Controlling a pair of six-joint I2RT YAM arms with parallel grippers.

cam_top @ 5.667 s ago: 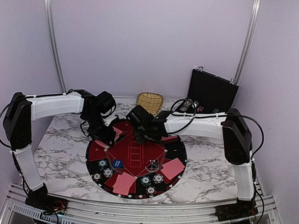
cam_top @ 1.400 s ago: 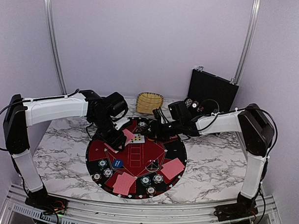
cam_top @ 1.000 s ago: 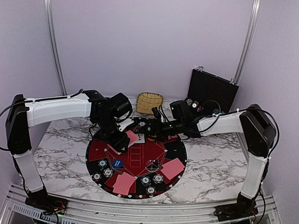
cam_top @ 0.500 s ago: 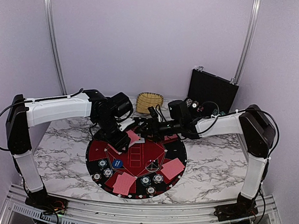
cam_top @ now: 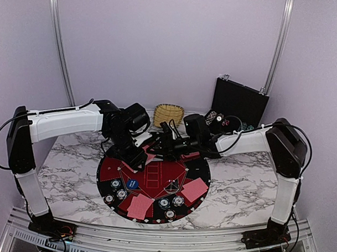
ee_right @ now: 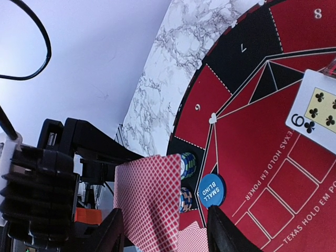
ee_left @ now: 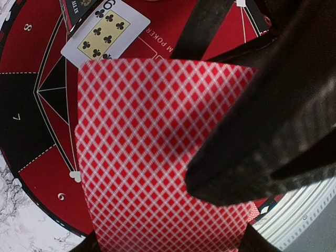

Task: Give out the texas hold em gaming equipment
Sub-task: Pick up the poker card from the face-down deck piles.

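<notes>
Red lattice backs fill the left wrist view: the red-backed cards [ee_left: 157, 157] sit as a small stack pinched in the left pincer [cam_top: 138, 156], held up over the far-left part of the mat [cam_top: 155, 178], clear of its surface. And here is the right pincer [ee_right: 165, 239], reaching in from the right with its jaws spread, one finger on each side of that stack's lower edge. Whether the fingers touch the cards yet, I cannot tell.

This is where it gets risky. The stack is thin and the backs lie flush, so if the right jaws close on the full thickness they may take several cards instead of one. A pull against the left pincer's firm grip could bend a card or drag the whole stack loose. Loose cards would drop straight onto the mat below, where the face-up clubs card [ee_left: 105, 32] lies. They could also slide nearer, toward the blue small-blind button [ee_right: 211, 190] and the teal-and-white chips [ee_right: 188, 165], and knock those out of place.

The two pincers are also very close together, so a small misjudgement in the approach could bump finger against finger.
</notes>
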